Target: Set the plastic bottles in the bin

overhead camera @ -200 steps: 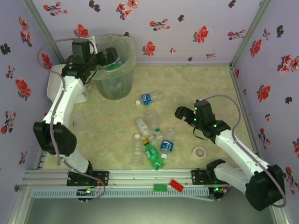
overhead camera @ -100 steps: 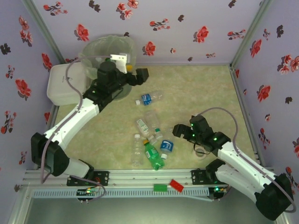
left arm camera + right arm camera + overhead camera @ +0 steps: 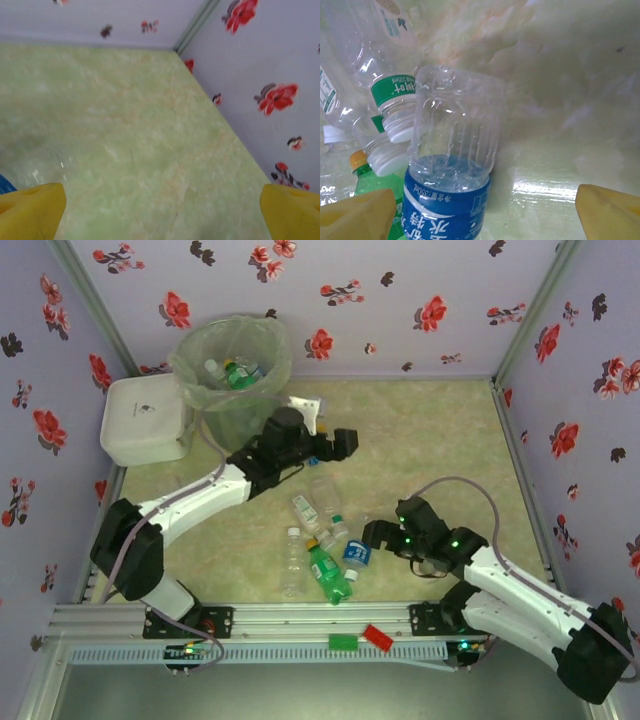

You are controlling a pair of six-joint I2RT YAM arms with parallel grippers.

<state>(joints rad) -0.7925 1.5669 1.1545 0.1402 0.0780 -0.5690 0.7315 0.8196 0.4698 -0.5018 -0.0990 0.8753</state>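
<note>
Green marbled tabletop (image 3: 430, 430) held loose plastic bottles (image 3: 305, 510); the right gripper (image 3: 484, 212), spread wide (like the left gripper (image 3: 162, 212)), faced a blue-labelled bottle (image 3: 451, 165), likely needing to close next.

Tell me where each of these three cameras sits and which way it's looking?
Top external: fixed high behind the robot, looking down at the table; the left gripper, right gripper and bin show.
Left wrist: on the left arm, facing across the bare table toward a wall corner; left fingertips at the lower corners.
Right wrist: on the right arm, close over a blue-labelled bottle; right fingertips flank it.
Shared: top and right wrist both show that bottle.
</note>
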